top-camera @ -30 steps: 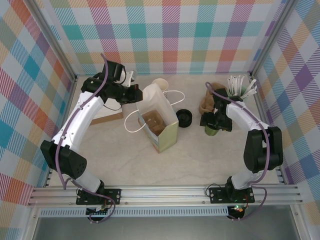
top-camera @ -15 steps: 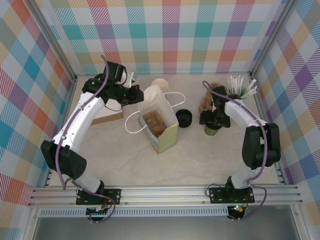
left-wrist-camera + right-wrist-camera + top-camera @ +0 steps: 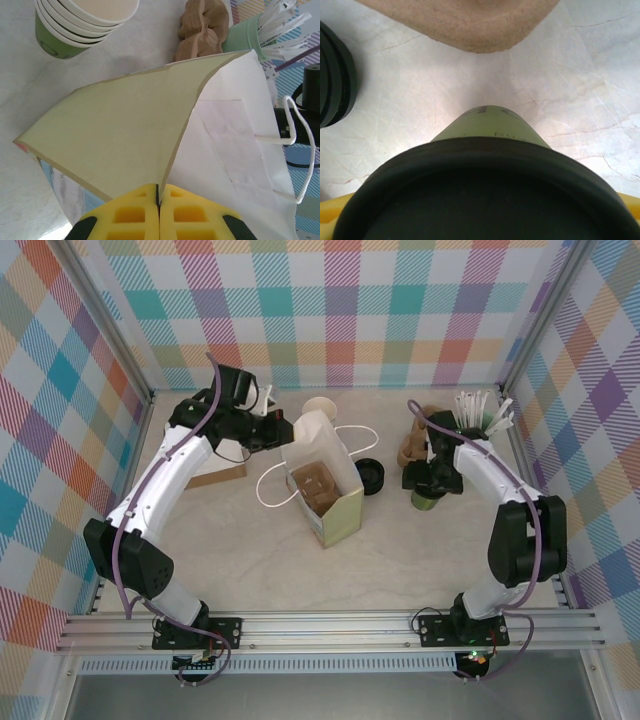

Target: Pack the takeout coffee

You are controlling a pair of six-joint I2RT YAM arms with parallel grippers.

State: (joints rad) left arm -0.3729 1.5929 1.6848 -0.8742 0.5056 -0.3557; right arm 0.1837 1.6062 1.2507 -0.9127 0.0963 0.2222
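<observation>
Coffee (image 3: 425,501) sits on the worktop (image 3: 400,560) right of the bag (image 3: 322,455). Probably light, crushable paper, so grab gently below the lid (image 3: 485,200). Right fingers (image 3: 327,207) straddle it, can't tell if gripping. Left fingers (image 3: 132,215) pinch the bag's rim.

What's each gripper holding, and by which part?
Left gripper pinches the bag by the top edge of one side panel. Right gripper sits around the coffee near its lid; whether it grips cannot be told.
</observation>
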